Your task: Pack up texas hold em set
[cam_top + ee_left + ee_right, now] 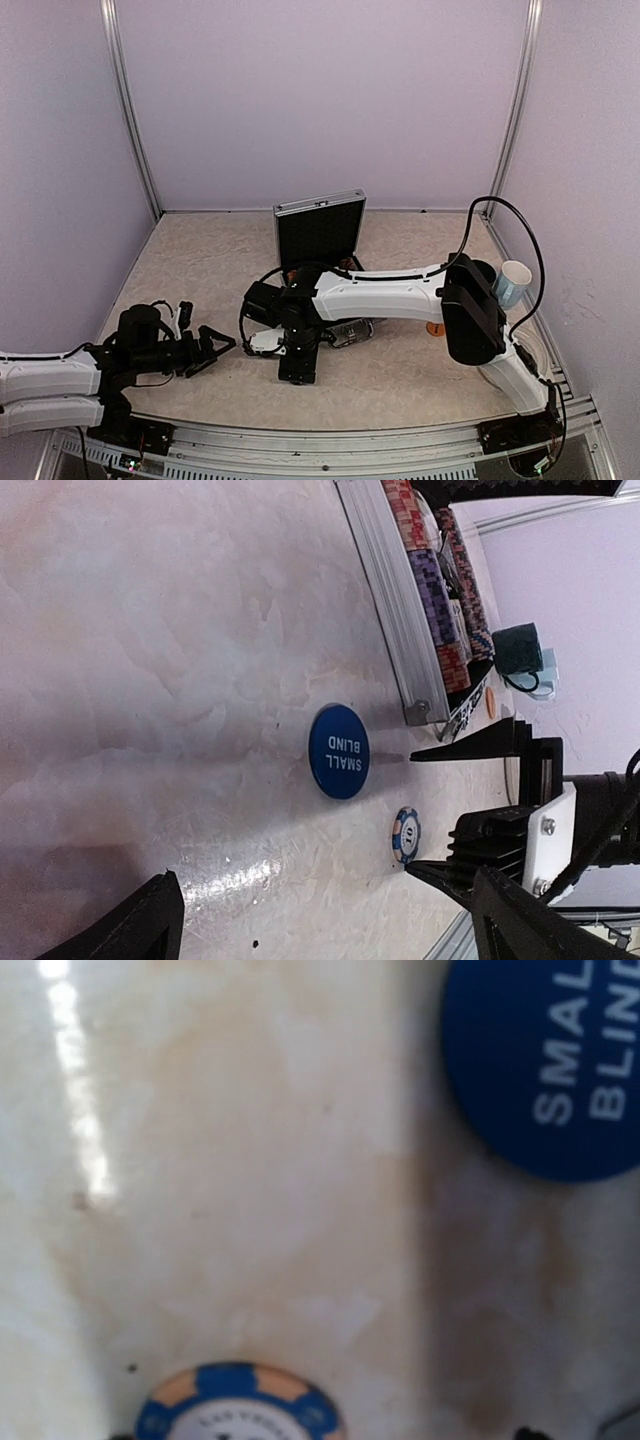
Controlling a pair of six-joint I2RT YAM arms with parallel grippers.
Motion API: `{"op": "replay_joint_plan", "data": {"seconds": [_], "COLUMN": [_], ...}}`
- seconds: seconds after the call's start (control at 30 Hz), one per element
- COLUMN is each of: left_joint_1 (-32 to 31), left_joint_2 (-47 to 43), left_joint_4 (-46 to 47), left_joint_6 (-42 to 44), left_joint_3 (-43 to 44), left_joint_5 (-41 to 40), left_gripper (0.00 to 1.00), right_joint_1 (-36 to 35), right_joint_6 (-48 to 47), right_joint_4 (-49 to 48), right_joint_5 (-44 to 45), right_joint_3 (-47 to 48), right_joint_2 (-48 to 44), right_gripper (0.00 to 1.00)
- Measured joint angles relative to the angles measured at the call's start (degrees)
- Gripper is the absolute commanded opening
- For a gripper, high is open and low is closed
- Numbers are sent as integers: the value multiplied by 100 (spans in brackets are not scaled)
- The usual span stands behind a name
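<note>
The silver case (320, 208) stands open at the back of the table, lid upright; in the left wrist view its ribbed wall (385, 590) holds rows of chips (432, 600). A blue SMALL BLIND button (339, 751) (550, 1070) lies on the table in front of it. A blue chip marked 10 (406, 835) (240, 1408) lies flat beside the button. My right gripper (297, 372) (410, 812) hangs over that chip, open, one finger (455, 875) close by the chip. My left gripper (218, 345) (335, 930) is open and empty, to the left of them.
A dark mug (520, 650) and a pale-blue mug (512, 283) stand at the right side. A small orange disc (435, 328) lies near the right arm. The booth's walls and metal posts (135, 130) close in the table.
</note>
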State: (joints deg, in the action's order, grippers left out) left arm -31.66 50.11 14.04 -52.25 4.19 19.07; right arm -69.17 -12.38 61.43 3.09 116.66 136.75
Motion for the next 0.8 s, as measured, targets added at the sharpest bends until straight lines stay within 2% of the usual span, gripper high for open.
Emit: {"op": "replay_joint_plan", "data": {"seconds": [0.07,0.2,0.27,0.4,0.5,0.63,0.8], "left_joint_1": [46,79,83,83,83,85,85], "left_joint_2": [-146,-208,-184,-107,-52,46,63], "left_joint_4": [-105,-221,-256,-258,-249,-223,-212], "left_joint_6": [0,0,0,0,0,0,0], "left_joint_3": [2,2,2,2,4,52,59], "left_joint_5": [-26,-35,-33,-33,-28,-26,-24], "left_gripper": [99,99,99,99,99,99,99], "right_joint_1": [28,52,61,68,70,70,72], "right_joint_6": [7,20,11,11,24,44,50], "right_joint_4": [46,98,109,131,146,157,151], "right_joint_5": [-26,-107,-133,-256,-348,-400,-428], "right_joint_3": [68,146,155,166,166,166,166], "right_joint_2": [52,111,118,140,149,149,140], "right_gripper": [69,68,64,52,39,29,26]}}
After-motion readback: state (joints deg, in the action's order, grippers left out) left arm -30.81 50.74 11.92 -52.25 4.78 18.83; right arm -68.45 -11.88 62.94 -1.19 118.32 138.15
